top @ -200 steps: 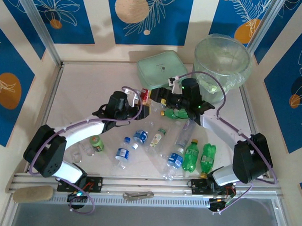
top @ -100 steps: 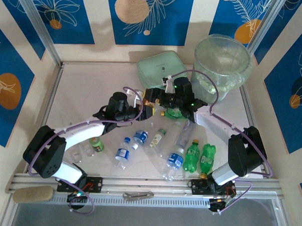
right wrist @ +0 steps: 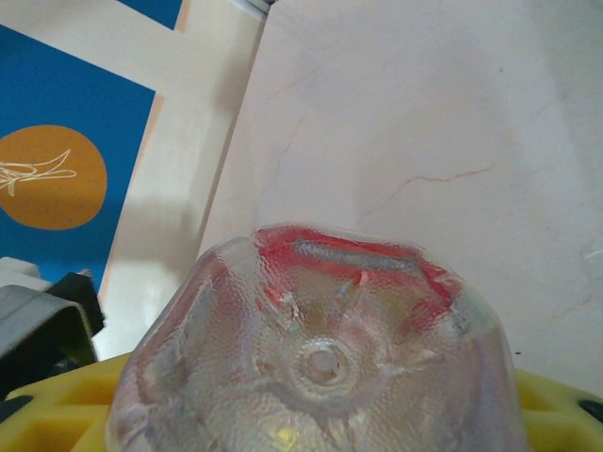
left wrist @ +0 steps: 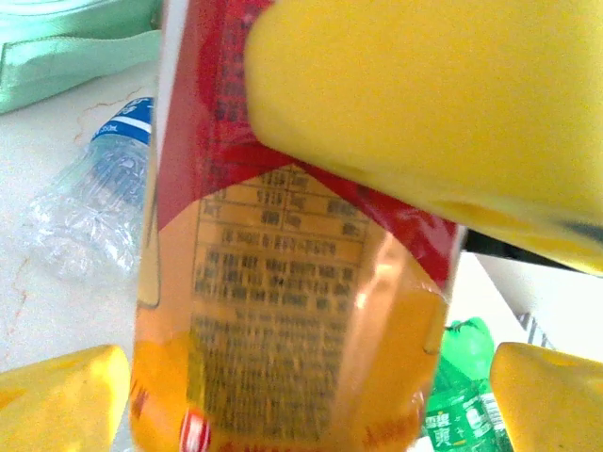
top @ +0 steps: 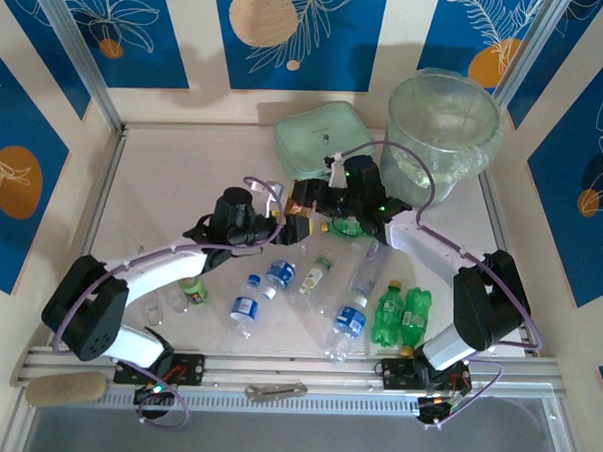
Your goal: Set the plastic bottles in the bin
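Note:
A red-labelled bottle [top: 303,201] is held off the table between both arms, in front of the mint case. Up close its red and orange label [left wrist: 283,282] stands between my left gripper's [left wrist: 301,405] yellow fingertips [left wrist: 57,395], which are spread open with a gap on each side. My right gripper [top: 320,199] is shut on this bottle; one of its yellow pads [left wrist: 415,122] presses the label. The right wrist view looks straight at the bottle's clear base [right wrist: 320,363]. The bin [top: 444,122] stands at the back right. Several plastic bottles [top: 350,318] lie on the table between the arms.
A flat mint-green case [top: 320,137] lies left of the bin. Two green bottles [top: 403,316] lie by the right arm's base, another green one [top: 192,286] by the left arm. A crushed clear bottle [left wrist: 89,202] lies below the left wrist.
My right gripper has shut on the red-labelled bottle. My left gripper, which held that bottle, has opened.

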Robot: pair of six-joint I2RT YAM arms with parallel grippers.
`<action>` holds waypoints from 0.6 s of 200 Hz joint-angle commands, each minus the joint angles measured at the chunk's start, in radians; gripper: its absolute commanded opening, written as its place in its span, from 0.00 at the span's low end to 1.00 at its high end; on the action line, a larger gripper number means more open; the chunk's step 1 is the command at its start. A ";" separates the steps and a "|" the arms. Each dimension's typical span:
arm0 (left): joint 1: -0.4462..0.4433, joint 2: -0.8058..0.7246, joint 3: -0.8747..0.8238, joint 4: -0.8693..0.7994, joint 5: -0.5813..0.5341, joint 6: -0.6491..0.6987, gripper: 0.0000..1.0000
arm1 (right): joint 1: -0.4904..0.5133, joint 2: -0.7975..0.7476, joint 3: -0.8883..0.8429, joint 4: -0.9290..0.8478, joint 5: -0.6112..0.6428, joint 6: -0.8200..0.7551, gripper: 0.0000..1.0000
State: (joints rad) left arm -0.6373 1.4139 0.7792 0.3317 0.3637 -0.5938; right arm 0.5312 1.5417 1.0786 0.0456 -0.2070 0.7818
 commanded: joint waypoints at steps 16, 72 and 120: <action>0.032 -0.083 -0.062 0.065 -0.072 -0.070 0.99 | -0.061 -0.076 0.057 -0.100 0.043 -0.080 0.56; 0.109 -0.140 -0.141 -0.002 -0.223 -0.139 0.99 | -0.228 -0.203 0.178 -0.279 0.085 -0.220 0.55; 0.117 -0.145 -0.166 -0.034 -0.273 -0.142 0.99 | -0.382 -0.246 0.350 -0.379 0.127 -0.315 0.55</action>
State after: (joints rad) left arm -0.5274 1.2881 0.6235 0.3244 0.1383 -0.7250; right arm 0.1951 1.3231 1.3460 -0.2527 -0.1207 0.5533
